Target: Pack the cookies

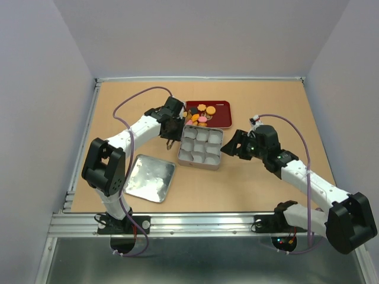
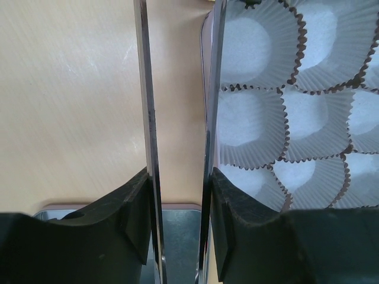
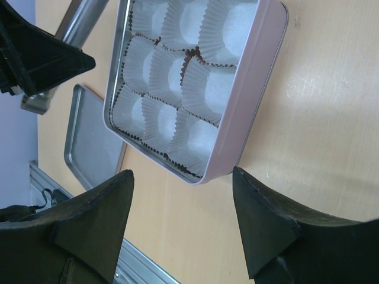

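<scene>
The cookies [image 1: 201, 113], small orange, yellow, pink and dark brown biscuits, lie in the dark red tray [image 1: 224, 106] at the back. In front of it stands the square tin [image 1: 201, 147] with nine white paper cups, all empty [image 2: 284, 118] [image 3: 249, 100]. My left gripper [image 1: 172, 133] [image 2: 179, 177] is shut on metal tongs [image 2: 145, 89], whose blades stand apart just left of the tin's left wall. My right gripper [image 1: 231, 148] [image 3: 182, 174] is open and empty, just right of the middle of the tin's right wall.
The tin's silver lid [image 1: 150, 177] lies flat to the front left of the tin [image 3: 89, 142]. The metal frame rail [image 1: 195, 222] runs along the table's near edge. Grey walls enclose the table on three sides.
</scene>
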`<state>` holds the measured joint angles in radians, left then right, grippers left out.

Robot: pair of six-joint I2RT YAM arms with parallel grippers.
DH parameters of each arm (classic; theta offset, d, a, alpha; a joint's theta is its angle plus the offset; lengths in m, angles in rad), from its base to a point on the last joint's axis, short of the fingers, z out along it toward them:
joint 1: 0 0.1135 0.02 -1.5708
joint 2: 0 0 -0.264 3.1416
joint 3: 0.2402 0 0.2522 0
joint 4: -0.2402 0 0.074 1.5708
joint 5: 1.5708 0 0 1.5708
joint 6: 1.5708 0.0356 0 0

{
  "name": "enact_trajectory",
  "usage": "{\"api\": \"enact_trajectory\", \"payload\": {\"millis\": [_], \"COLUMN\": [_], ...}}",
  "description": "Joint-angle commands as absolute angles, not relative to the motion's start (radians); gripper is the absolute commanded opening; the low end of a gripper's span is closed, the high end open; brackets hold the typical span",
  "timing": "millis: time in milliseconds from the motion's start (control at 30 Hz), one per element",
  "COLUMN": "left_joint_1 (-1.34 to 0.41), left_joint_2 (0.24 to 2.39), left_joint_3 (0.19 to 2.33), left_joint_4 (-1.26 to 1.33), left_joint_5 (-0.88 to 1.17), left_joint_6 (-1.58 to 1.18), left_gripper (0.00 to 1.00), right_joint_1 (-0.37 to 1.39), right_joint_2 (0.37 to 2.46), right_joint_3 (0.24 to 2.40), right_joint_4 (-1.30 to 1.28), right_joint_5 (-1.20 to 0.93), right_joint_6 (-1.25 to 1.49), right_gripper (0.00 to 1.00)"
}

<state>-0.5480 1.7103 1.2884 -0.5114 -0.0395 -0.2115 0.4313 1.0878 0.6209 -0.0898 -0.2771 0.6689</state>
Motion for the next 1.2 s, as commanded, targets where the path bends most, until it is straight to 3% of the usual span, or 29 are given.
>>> {"api": "enact_trajectory", "payload": {"millis": [0, 400, 967, 1167], "left_joint_1": [-0.548, -0.560, -0.701, -0.713], "left_joint_2": [1.658, 1.482, 1.126, 1.097], "left_joint_3": [1.384, 1.419, 0.987, 0.911], "left_joint_4": [-0.551, -0.623, -0.621, -0.611], "left_joint_5": [-0.074, -0.012, 0.055, 0.049], "left_joint_6": [-0.204, -0.189, -0.416, -0.445], "left_gripper": [0.42, 0.42, 0.41, 0.41], "right_joint_1": [0.426, 0.426, 0.426, 0.426], "right_joint_2": [1.091, 1.095, 1.039, 1.026], "right_joint_3": [0.609, 0.624, 0.565, 0.558], "right_joint_4": [-0.061, -0.055, -0.051, -0.052], "right_joint_5": [-0.288, -0.288, -0.290, -0.295], "right_joint_6": [0.650, 0.657, 0.687, 0.695], "right_gripper": [0.73, 0.73, 0.72, 0.72]}}
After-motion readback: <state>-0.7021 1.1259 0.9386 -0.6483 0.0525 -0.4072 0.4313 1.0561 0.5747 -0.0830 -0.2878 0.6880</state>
